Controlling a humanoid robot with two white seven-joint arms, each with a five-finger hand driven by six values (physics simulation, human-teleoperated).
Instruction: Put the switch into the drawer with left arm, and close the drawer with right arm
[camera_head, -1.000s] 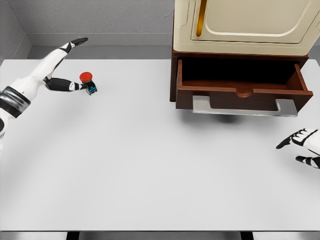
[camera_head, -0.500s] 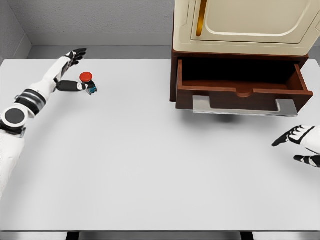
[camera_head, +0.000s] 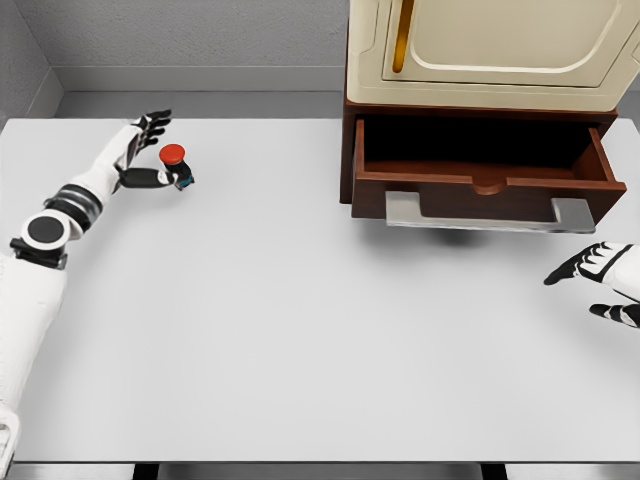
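left robot hand (camera_head: 140, 150) drew nearer | switch (camera_head: 177, 166) upright, red cap up

left robot hand (camera_head: 143, 150) spread wide (arm outstretched); right robot hand (camera_head: 598, 278) relaxed, low.

The switch (camera_head: 176, 167) stands on the tabletop (camera_head: 300, 320) near its far left corner. The left hand (camera_head: 143, 150) sits just left of it, thumb touching it, the arm running in from the left edge. At the far right corner a cabinet (camera_head: 490, 50) stands, and its drawer (camera_head: 480, 170) juts out toward the near edge, open, with the handle (camera_head: 488, 213) along its front. The right hand (camera_head: 600, 278) hovers at the right edge, in front of the drawer and well apart from it.
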